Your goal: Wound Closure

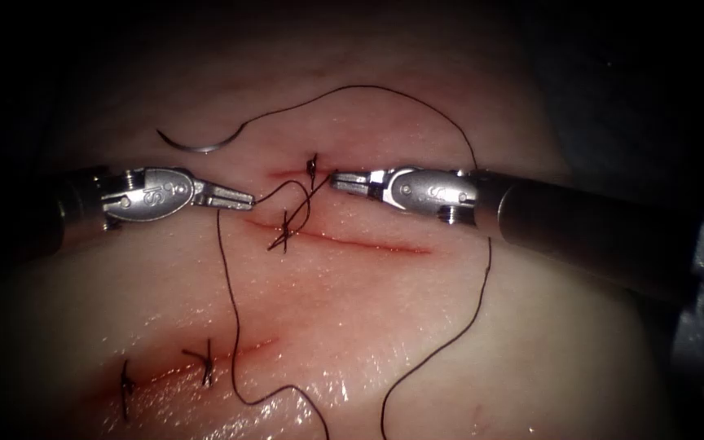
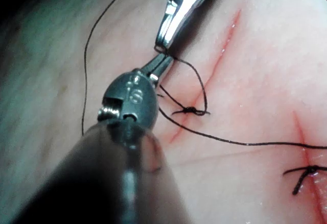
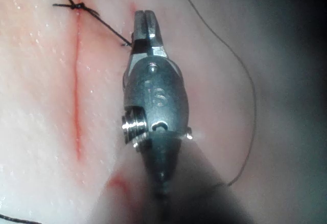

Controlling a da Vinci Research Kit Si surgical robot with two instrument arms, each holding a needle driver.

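Note:
The tissue (image 1: 385, 326) has a red cut (image 1: 368, 243) running across it, with a dark thread knot (image 1: 285, 231) on its left part. My left tool (image 1: 244, 198) is shut on the thread (image 1: 226, 277) just left of the knot. From the right, my right tool (image 1: 336, 179) is shut beside a short thread end (image 1: 313, 165). The curved needle (image 1: 197, 147) lies free on the tissue, up and left of the cut, in neither tool. In the left wrist view the left jaws (image 2: 162, 64) meet the right tool (image 2: 179, 14) above the knot (image 2: 191, 110). The right jaws (image 3: 144, 22) are closed.
A second cut (image 1: 246, 349) at the lower left carries two tied stitches (image 1: 205, 364). Long thread arcs from the needle under the right tool's shaft (image 1: 580, 228) and down the tissue's right side (image 1: 458, 334).

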